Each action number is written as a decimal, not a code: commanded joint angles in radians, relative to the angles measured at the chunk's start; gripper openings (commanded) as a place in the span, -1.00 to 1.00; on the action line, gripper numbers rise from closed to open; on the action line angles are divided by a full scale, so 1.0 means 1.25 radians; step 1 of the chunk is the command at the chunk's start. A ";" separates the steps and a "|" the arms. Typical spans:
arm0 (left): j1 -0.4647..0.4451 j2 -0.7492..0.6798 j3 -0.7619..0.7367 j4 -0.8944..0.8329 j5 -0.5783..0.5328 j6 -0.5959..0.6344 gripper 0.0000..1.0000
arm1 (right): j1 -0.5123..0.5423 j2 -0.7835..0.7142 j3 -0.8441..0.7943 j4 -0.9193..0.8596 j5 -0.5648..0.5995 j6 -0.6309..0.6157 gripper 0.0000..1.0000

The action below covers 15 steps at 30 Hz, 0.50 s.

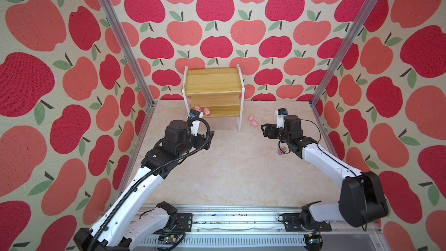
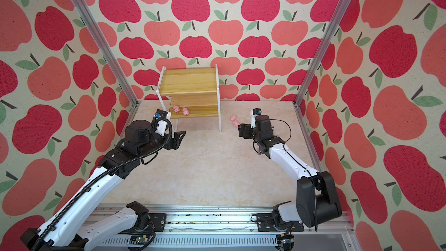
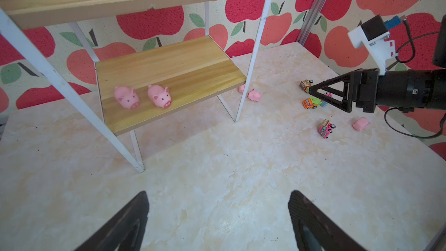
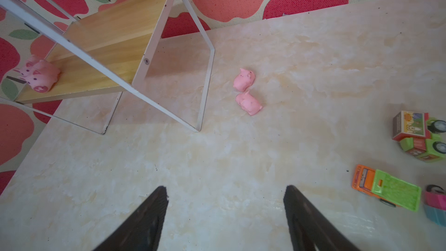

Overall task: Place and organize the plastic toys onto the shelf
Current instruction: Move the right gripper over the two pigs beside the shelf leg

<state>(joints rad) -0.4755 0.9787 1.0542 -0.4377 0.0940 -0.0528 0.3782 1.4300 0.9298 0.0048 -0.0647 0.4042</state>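
The shelf stands at the back of the tabletop, its top board bare. On its lower board two toys sit side by side near the front edge, upright: one pig and a second pig. Everything else lies on the tabletop. A rear pig and a front pig, nearly touching, lie just beside the shelf's right front leg, and a lone pig lies further out. The trucks cluster near the right arm: a green truck, an orange truck, a pink truck and what looks like a fourth truck, though the frame edge cuts it off. The left gripper hovers in front of the shelf, jaws spread wide with nothing between them. The right gripper is equally wide and empty, and faces the two pigs by the leg. The work appears to be in its early part, between a placement and the next pick. The next move probably falls to the right arm: advance and drop over the front pig, then close on it alone without nudging its neighbour. After that it must clear the white leg on the way to the lower board — beside the pigs there, not on them.
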 commanded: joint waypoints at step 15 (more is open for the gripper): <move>0.079 0.045 -0.079 0.003 0.017 0.003 0.71 | -0.012 0.438 0.367 -0.112 -0.026 0.091 0.32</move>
<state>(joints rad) -0.3851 1.0328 0.9676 -0.4366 0.1238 -0.0536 0.3698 1.9244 1.3304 -0.0856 -0.1028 0.4858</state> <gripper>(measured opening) 0.856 0.665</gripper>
